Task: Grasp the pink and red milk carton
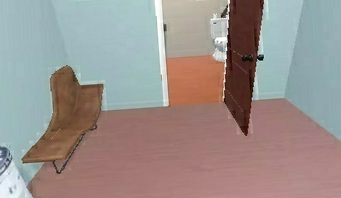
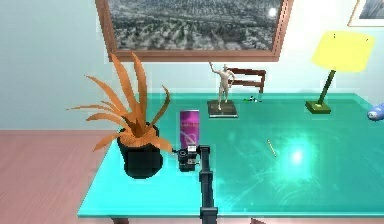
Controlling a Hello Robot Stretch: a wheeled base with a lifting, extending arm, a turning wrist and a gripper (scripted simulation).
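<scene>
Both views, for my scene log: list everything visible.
Lounge chair: one, brown, forward view's left.
Door: one, dark brown, forward view's middle-right.
Toilet: one, white, beyond the door.
Table: one, teal, arm side view.
Plant: one, orange, black pot, table's left.
Milk carton: one, pink-red, beside the plant.
Statuette: one, pale, table's far edge.
Lamp: one, yellow, table's far right.
Paintings: several, the largest grey, walls.
Arm: one, dark, bottom middle.
Claw: one, dark, below the carton; load cannot be told.

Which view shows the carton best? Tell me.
The arm side view: the carton stands upright on the table, near the plant and the gripper. The forward view faces a bench and a door.
</scene>
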